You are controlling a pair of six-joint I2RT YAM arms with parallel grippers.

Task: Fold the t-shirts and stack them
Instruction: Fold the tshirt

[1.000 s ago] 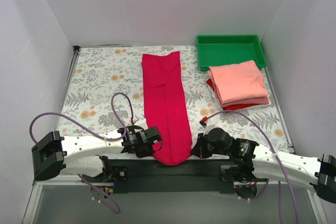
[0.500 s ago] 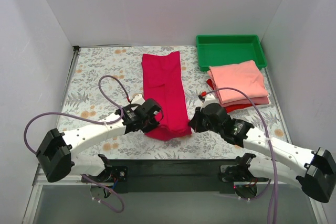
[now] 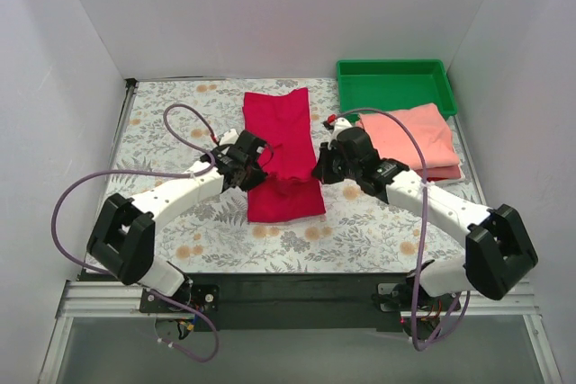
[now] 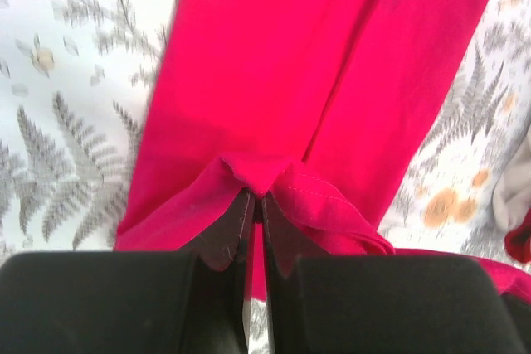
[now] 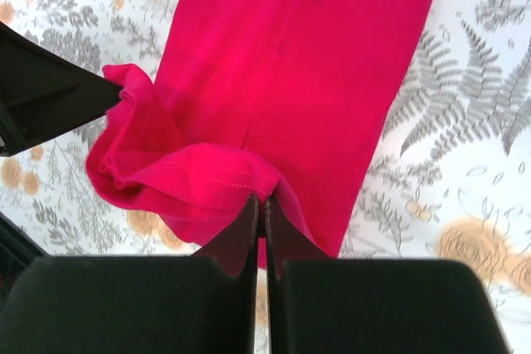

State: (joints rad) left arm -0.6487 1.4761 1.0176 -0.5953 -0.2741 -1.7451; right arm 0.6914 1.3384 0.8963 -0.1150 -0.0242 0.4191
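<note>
Both grippers have carried the crimson t-shirt's (image 3: 281, 128) near hem up the table toward the green tray's (image 3: 393, 65) end, doubling the cloth over itself. Left gripper (image 4: 255, 201) pinches the hem's left corner, jaws nearly closed; right gripper (image 5: 260, 202) likewise on the right corner. Shirt lies left of the tray. Salmon-pink t-shirt (image 3: 407, 135) sits folded on the brighter red t-shirt (image 3: 437, 174), just in front of the tray.

no readable text, labels, brands or numbers anywhere
</note>
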